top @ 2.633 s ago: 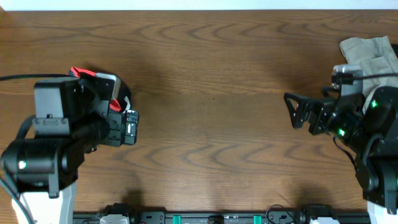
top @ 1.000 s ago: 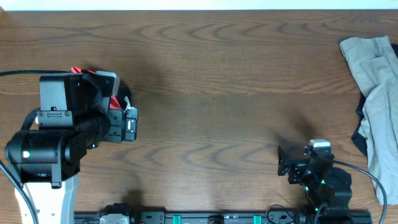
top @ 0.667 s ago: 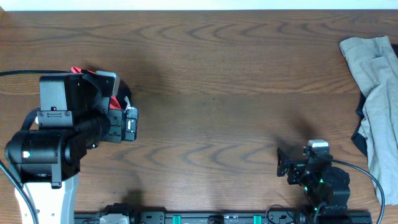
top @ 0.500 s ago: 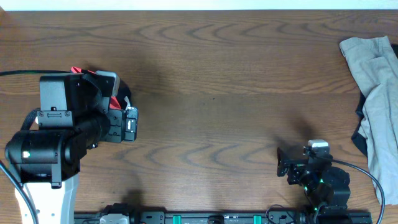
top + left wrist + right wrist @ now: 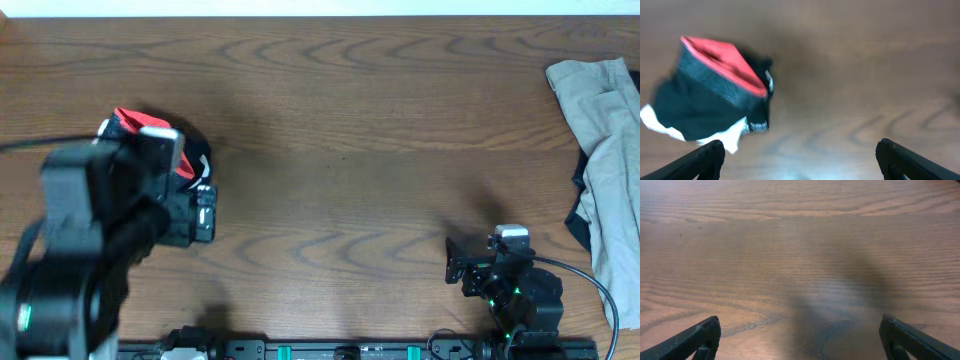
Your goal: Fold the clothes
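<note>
A folded bundle of black pants with a coral-red and grey waistband (image 5: 715,95) lies on the table at the left, with a bit of white fabric under it. In the overhead view it (image 5: 140,128) shows partly under my left arm. My left gripper (image 5: 799,160) is open and empty, held above the table to the right of the bundle. A beige garment (image 5: 600,150) lies loose at the far right edge, with dark fabric under it. My right gripper (image 5: 800,340) is open and empty over bare wood near the front edge.
The wooden table (image 5: 340,130) spans the whole view. My right arm's base (image 5: 515,295) sits low at the front right. A black rail (image 5: 340,350) runs along the front edge.
My left arm has shifted slightly toward the front left and is blurred by motion, uncovering more of the folded pants. The right arm has stayed still over the last second after retracting from the beige garment.
</note>
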`<state>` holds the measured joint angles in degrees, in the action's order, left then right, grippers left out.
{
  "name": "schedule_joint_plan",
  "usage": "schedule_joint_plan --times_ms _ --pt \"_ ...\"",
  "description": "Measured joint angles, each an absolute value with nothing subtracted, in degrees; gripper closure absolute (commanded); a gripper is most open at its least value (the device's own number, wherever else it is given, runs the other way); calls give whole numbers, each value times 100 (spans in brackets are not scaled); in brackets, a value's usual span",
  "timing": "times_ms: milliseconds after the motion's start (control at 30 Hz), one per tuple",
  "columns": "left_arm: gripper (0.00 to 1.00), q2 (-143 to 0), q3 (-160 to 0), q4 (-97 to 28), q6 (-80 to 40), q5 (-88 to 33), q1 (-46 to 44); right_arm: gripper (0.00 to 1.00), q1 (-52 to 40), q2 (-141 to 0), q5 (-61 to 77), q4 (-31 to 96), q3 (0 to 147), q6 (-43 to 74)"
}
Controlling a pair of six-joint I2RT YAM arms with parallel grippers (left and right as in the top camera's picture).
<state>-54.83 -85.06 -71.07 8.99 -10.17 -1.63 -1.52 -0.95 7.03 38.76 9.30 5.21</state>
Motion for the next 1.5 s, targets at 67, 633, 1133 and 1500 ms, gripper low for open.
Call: schedule_joint_plan --times_ms 67,633,1133,1500 --pt "2 -5065 -8383 -6619 899 -1037 -163 1 -152 -95 703 3879 930 521" --pt "2 -1599 -4104 -2794 1260 -2104 -67 1 -152 -95 703 3876 930 539" --pt "2 -80 -2187 -2676 956 -1804 -58 1 -152 -95 703 3879 930 541" --pt "2 -58 -1809 -2567 897 -1498 -58 1 -152 -95 703 3879 930 541"
